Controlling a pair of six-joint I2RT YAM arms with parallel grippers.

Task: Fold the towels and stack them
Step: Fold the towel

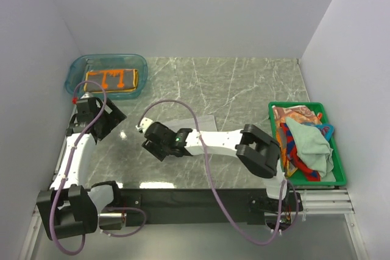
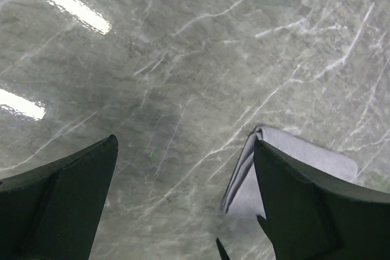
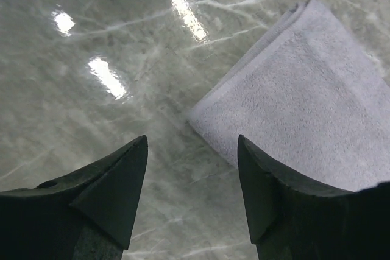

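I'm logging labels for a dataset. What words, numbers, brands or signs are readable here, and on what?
No text can be read in any view.
The orange lines on the brown towel in the tub are a pattern, not letters.
The towels in the crate show only coloured prints.
The grey towel is plain.

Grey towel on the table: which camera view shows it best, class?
Right wrist view: the folded grey towel fills the upper right, its layered edge and pile sharp. Left wrist view catches only one corner at the lower right. Top external view shows a pale sliver beside the right arm.
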